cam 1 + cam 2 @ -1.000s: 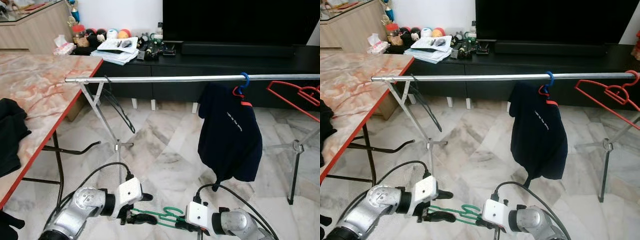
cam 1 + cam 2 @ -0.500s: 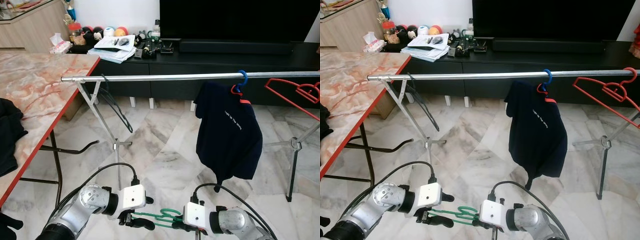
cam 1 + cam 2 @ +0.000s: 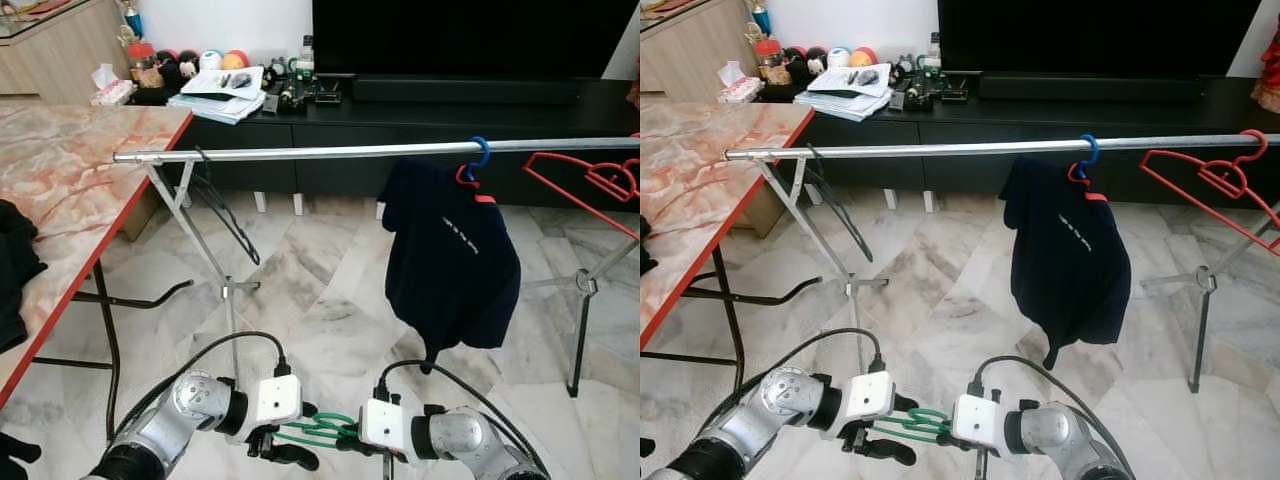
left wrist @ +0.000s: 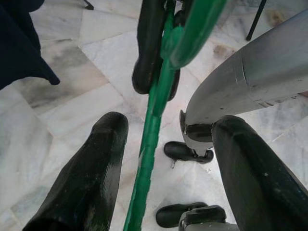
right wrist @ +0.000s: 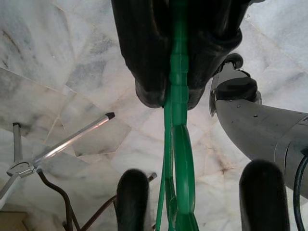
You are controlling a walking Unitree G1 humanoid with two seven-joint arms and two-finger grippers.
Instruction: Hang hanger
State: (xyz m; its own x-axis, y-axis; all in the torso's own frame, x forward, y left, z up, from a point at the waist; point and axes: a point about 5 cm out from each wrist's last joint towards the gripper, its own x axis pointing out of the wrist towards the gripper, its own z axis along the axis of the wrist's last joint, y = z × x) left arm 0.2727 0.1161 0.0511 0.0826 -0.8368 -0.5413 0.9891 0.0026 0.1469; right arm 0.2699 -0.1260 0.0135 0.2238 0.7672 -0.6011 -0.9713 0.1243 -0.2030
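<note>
Left eye view is showing the green hanger (image 3: 318,430) sitting low at six o'clock, bridging both grippers, well below the rail (image 3: 330,152). The right gripper (image 5: 169,91) is pinching the hanger between closed fingers. The left gripper (image 4: 166,163) is standing spread wide, the green bar passing between its fingers (image 4: 91,168) untouched. Held by one pinch alone, the hanger is likely to swivel or slip during lifting toward twelve o'clock, its hook missing the rail.

left claw (image 3: 283,447): fingers spread | right claw (image 5: 174,86): clamped | arms low, facing
</note>
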